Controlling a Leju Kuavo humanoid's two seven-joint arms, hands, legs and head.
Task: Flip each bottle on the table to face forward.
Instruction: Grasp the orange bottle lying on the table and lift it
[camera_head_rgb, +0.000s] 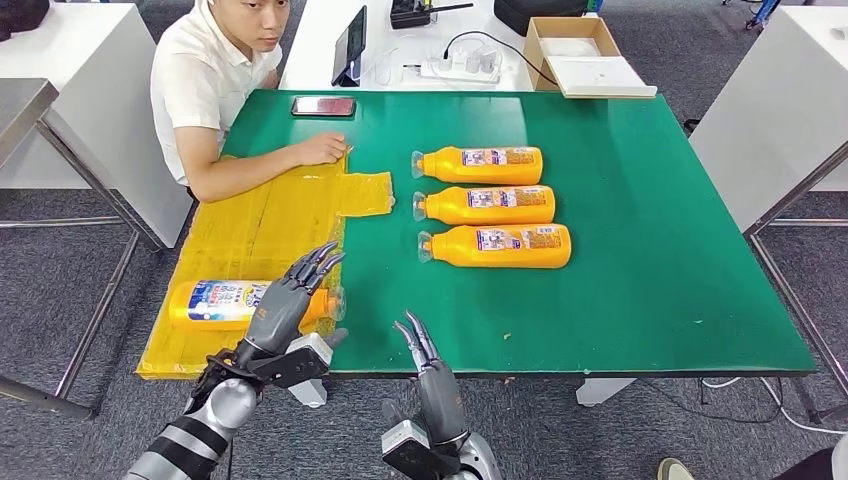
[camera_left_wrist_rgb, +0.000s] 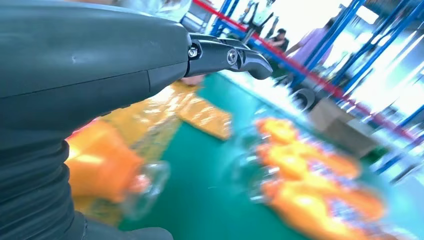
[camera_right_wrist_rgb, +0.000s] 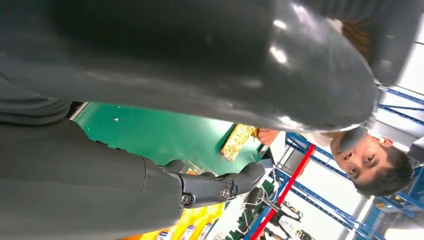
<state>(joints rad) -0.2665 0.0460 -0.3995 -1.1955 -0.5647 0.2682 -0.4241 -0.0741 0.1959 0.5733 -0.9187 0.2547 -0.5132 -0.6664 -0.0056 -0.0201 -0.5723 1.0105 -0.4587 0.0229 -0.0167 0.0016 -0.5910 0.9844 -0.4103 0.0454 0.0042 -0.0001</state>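
Three orange bottles lie on their sides in a column mid-table, clear caps to the left: the far one (camera_head_rgb: 480, 165), the middle one (camera_head_rgb: 485, 205) and the near one (camera_head_rgb: 497, 246). A fourth orange bottle (camera_head_rgb: 215, 303), blue and white label up, lies on the yellow mat (camera_head_rgb: 260, 220) at the front left. My left hand (camera_head_rgb: 290, 295) hovers over its cap end with fingers spread and nothing held. In the blurred left wrist view that bottle (camera_left_wrist_rgb: 100, 165) lies below the hand. My right hand (camera_head_rgb: 425, 355) is at the table's front edge, fingers straight, empty.
A person sits at the far left with a forearm and hand (camera_head_rgb: 320, 150) on the mat. A phone (camera_head_rgb: 323, 105) lies at the green table's (camera_head_rgb: 650, 280) far edge. Behind it, a white table carries a tablet (camera_head_rgb: 352, 45), a power strip and a cardboard box (camera_head_rgb: 580, 55).
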